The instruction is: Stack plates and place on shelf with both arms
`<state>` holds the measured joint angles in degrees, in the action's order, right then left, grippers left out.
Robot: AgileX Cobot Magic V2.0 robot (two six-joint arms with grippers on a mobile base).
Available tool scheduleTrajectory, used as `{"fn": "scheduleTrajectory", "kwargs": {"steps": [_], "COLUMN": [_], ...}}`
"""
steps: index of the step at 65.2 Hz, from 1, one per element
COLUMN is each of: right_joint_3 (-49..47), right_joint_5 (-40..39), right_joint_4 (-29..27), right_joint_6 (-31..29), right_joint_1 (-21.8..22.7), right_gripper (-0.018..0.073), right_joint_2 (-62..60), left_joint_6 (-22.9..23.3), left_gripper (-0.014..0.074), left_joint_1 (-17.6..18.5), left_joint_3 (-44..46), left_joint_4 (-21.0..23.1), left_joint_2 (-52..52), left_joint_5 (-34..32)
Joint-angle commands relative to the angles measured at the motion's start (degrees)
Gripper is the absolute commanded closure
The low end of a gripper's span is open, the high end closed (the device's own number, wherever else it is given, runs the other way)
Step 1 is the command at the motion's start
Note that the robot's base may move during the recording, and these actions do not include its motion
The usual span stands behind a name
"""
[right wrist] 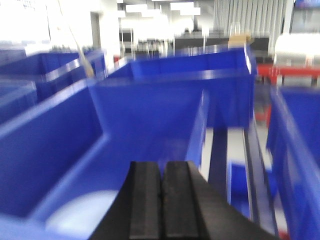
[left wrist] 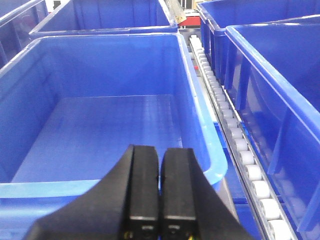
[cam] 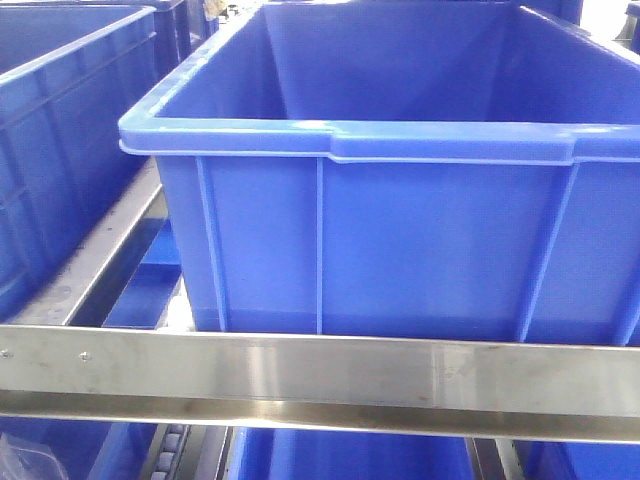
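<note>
The shelf shows as a brushed steel rail (cam: 320,385) across the front view, with a large blue crate (cam: 400,200) standing on it. Neither gripper appears in that view. In the left wrist view my left gripper (left wrist: 160,150) is shut with nothing in it, just above the near rim of an empty blue crate (left wrist: 100,130). The right wrist view is blurred. There my right gripper (right wrist: 161,165) is shut and empty over another blue crate (right wrist: 150,115). A pale blue-white round plate (right wrist: 82,212) lies on that crate's floor, left of the fingers. I cannot tell whether it is one plate or two stacked.
More blue crates stand on all sides (cam: 60,150) (left wrist: 280,75) (right wrist: 45,75). A track of white rollers (left wrist: 235,140) runs between the crates to the right of the left gripper. A steel side rail (cam: 100,260) runs back on the left. Lower tiers hold blue crates too.
</note>
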<state>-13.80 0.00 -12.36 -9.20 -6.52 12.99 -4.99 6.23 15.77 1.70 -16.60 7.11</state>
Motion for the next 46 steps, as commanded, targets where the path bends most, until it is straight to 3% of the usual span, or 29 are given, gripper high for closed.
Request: {"fn": "scheduleTrajectory", "kwargs": {"steps": [1,9,28,46], "right_joint_3": [1.35,5.14,14.41,15.51], "right_joint_5": [-3.81,-3.95,-3.1,-0.4], "right_joint_4": [6.07,12.36,12.36,12.36], "right_joint_6": [5.71,11.32,11.32,11.32], "right_joint_1": [2.11,5.75,8.45,8.45], "right_gripper": [0.0504,0.0504,0.0504,0.0504], "right_joint_2": [0.36,-0.85,-14.61,-14.73], "left_joint_6": [0.39,0.39,0.39,0.39], "left_gripper": [0.0514,0.0514,0.0514,0.0514], "left_joint_1": [-0.2,-0.2,-0.2,-0.2], "left_joint_3": [1.94,1.94,1.94,1.85], "left_joint_4": [0.49,0.49,0.49,0.49], "left_joint_2": [-0.39,-0.39,-0.39,-0.39], "left_joint_5": [-4.89,-4.89,-4.89,-4.91]}}
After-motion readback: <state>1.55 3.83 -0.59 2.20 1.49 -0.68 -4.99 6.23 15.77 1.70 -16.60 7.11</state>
